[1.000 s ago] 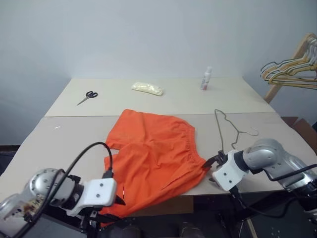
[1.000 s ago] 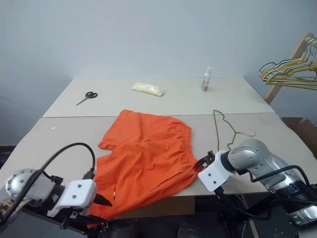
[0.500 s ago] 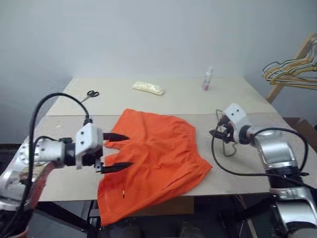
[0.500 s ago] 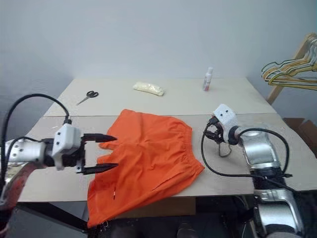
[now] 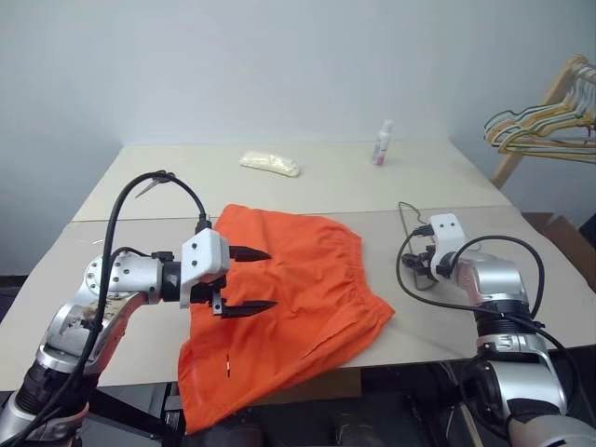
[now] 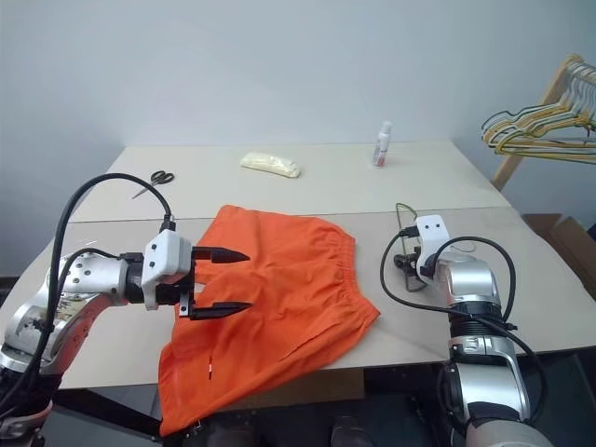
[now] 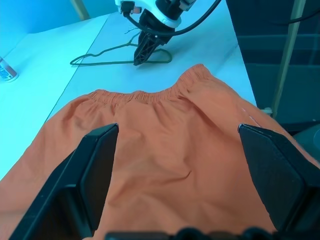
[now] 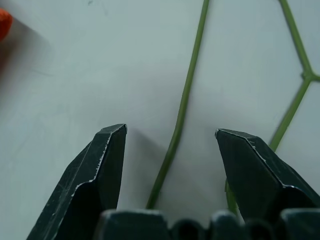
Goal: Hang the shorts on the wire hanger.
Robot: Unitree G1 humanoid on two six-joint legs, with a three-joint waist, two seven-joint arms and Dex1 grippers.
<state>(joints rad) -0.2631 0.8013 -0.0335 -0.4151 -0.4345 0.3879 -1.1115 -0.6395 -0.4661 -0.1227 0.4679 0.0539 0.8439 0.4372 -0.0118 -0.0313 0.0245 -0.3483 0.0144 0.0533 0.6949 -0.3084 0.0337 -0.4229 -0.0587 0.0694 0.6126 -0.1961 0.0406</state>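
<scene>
The orange shorts point(image 5: 307, 279) lie flat across the front table, one leg hanging over the front edge. My left gripper point(image 5: 273, 277) hovers well above their left part, pointing right, open with nothing between its fingers point(image 7: 95, 165). The wire hanger point(image 7: 100, 55) lies flat on the table to the right of the waistband point(image 7: 145, 95). My right gripper point(image 6: 407, 265) is down at the hanger, open. One straight run of the wire hanger point(image 8: 187, 95) passes between its two fingers point(image 8: 105, 165), and the hanger's neck shows to one side.
On the far table lie scissors point(image 6: 160, 176), a pale yellow packet point(image 6: 270, 165) and a small bottle point(image 6: 382, 144). A wooden rack with a bunch of hangers point(image 6: 535, 130) stands at the far right. Black cables loop off both wrists.
My left gripper rose from the table's front edge to above the shorts and opened wider. My right gripper left the shorts' right corner, rolled over and came down at the hanger.
</scene>
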